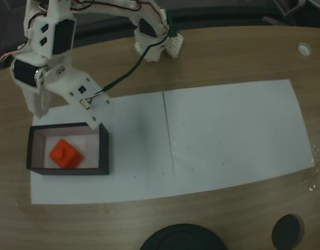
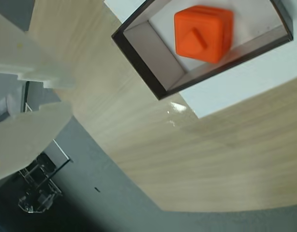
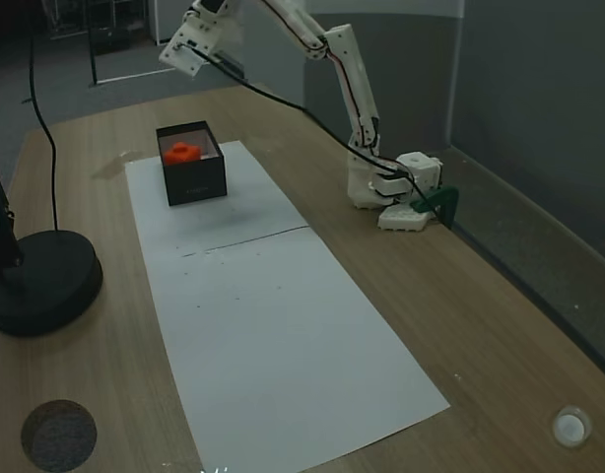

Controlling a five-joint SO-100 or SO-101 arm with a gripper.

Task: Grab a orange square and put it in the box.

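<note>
Block: your orange square (image 1: 65, 153) lies flat inside the box (image 1: 103, 151), on its white floor.
Hand: your gripper (image 1: 66, 112) hangs empty, fingers apart, above the box's back wall.
Direction: block sits below and in front of the fingers; judge only retreat remains.

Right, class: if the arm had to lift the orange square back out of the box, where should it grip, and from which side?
Probably from straight above: the box walls block sideways approach. Close the fingers across two opposite flat sides of the orange square, straddling its raised mark.
</note>
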